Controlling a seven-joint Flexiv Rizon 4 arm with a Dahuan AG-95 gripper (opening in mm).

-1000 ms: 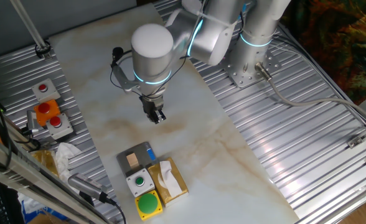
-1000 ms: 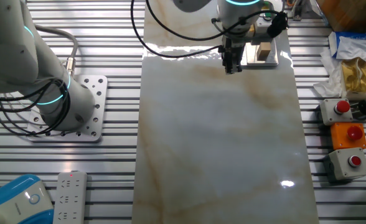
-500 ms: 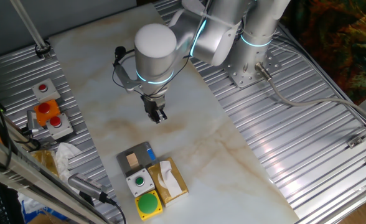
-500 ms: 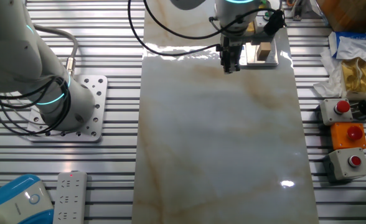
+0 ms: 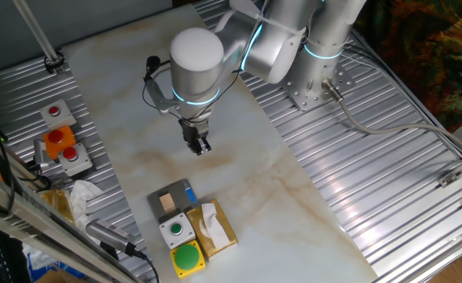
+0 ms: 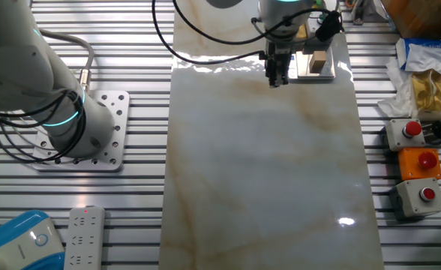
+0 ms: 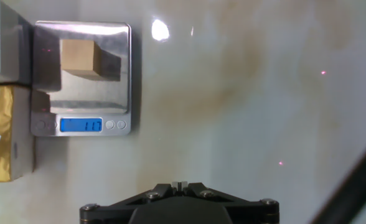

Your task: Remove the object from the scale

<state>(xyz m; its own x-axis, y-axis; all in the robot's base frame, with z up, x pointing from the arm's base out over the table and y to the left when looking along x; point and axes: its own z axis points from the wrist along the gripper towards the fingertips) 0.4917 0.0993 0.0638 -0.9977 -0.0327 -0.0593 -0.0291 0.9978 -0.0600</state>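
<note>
Along the left margin of one fixed view, three button boxes (image 5: 60, 140) sat on the ribbed metal beside the marble surface (image 5: 239, 189). Crumpled white paper (image 5: 79, 196) lay just below them. Further right, near the surface's lower edge, the scale (image 5: 174, 200) rested flat with its blue patch on the right side. The cube (image 5: 166, 203) stood on its platform, untouched. Touching the scale's near edge sat a grey box with a green button (image 5: 174, 229), and a yellow-brown box with white tissue (image 5: 215, 227) was beside that. A yellow box with a large green button (image 5: 188, 259) lay at the very edge. Up and to the right, the gripper (image 5: 198, 145) hung over bare marble, well apart from the scale, pointing down. Its jaws looked closed, or nearly so, and gripped nothing. From the hand view, the cube (image 7: 80, 58) sat on the steel platform, the scale (image 7: 82, 78) showing a lit blue display, at the upper left.
</note>
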